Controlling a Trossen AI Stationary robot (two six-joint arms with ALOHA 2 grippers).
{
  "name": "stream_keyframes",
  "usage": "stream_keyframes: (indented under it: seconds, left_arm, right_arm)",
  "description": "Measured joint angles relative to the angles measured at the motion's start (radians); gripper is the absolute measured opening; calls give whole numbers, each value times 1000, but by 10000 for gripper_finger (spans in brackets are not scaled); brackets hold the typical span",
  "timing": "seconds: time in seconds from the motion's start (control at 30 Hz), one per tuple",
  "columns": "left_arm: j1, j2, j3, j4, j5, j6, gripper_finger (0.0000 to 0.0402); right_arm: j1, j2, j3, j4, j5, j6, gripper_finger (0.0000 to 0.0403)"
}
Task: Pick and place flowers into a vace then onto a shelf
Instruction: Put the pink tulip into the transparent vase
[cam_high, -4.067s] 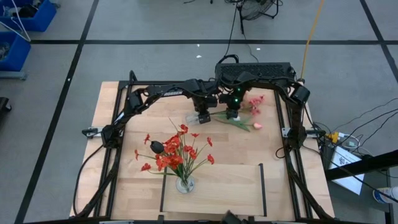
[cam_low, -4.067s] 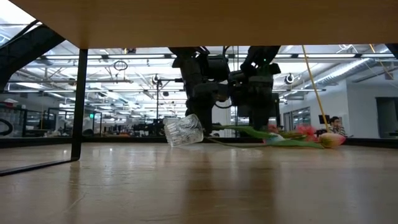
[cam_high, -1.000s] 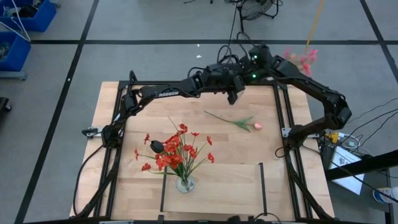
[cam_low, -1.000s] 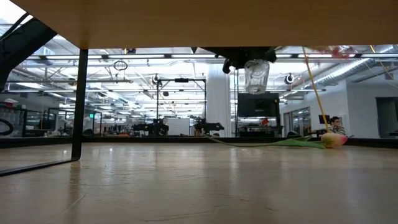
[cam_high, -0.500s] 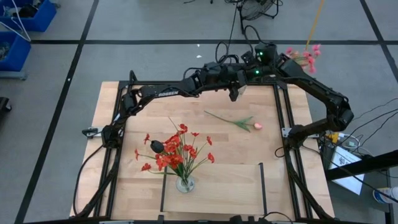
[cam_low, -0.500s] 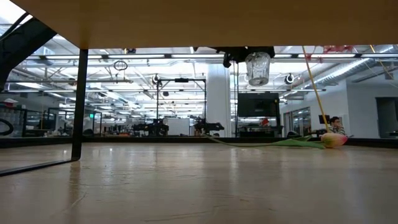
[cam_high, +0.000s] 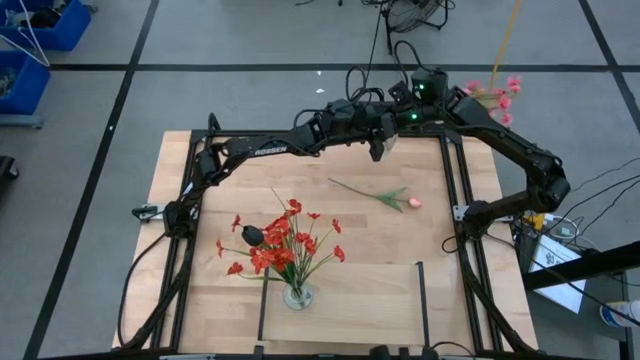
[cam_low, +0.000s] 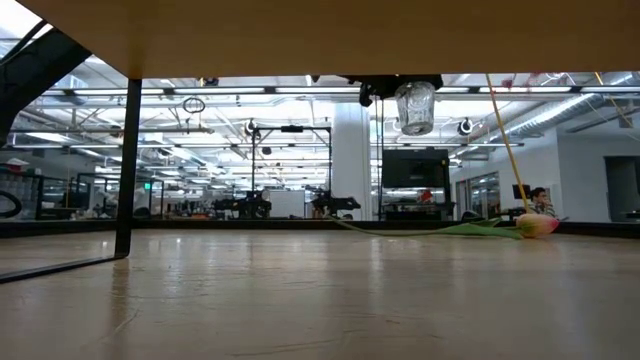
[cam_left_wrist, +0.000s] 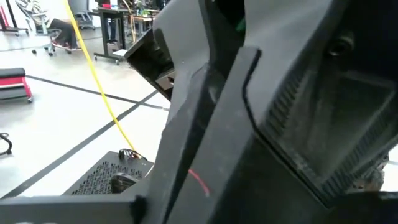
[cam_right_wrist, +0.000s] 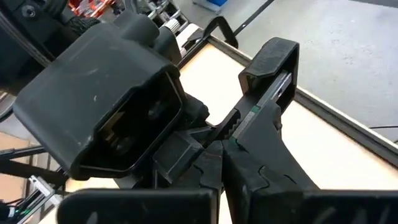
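Observation:
My left gripper (cam_high: 381, 136) reaches over the table's far edge and is shut on a clear glass vase (cam_low: 415, 108), which hangs high above the table. Close beside it, my right gripper (cam_high: 402, 118) is shut on a pink blossom spray. The spray's blossoms (cam_high: 495, 95) stick out to the right, past the table's far edge. A pink-red tulip (cam_high: 412, 203) lies flat on the table on its stalk and bud. A second vase (cam_high: 297, 296) with red flowers (cam_high: 280, 245) stands on the shelf (cam_high: 350, 310) near its left rail. My left gripper holds the glass vase by its upper part (cam_low: 414, 90); the shelf board across the top of the low view hides the fingers. The vase hangs below the gripper, nearly upright and clear of the table. My right gripper has the pink spray's thin green stalk (cam_right_wrist: 252, 111) between its shut fingers, well away from the blossoms. The spray is lifted clear, and its blossoms (cam_high: 497, 92) reach out level to the right behind the wrist.
The shelf's black rails (cam_high: 420, 288) stand near the table's near edge. The two arms cross close together at the far edge. In the left wrist view the right arm's dark body (cam_left_wrist: 261, 112) fills the picture. The lab floor (cam_high: 200, 290) lies at the left.
My right gripper has gone well up and tipped with the pink spray, so the blossoms now sit farther right. My left gripper has risen, tipped and moved toward the far right, and the vase has swung from tilted to nearly upright, much higher.

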Motion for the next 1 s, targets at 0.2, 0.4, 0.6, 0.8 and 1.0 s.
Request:
stream_keyframes:
  seconds: [0.2,0.4,0.6,0.8,1.0]
  left_arm:
    - [-1,0,0,-6,-1,8,150]
    - [-2,1,-4,-19,-3,28,150]
    - [-5,13,-10,-73,0,30,150]
    - [-5,7,-6,-74,-31,29,150]
    - [11,7,-5,-65,-86,-4,150]
  right_arm:
    - [-5,-17,0,1,34,46,6]
    - [4,-47,14,106,116,50,4]
    - [-3,-46,8,216,49,155,8]
    - [5,-55,8,302,22,170,10]
    - [5,-105,6,288,125,191,40]
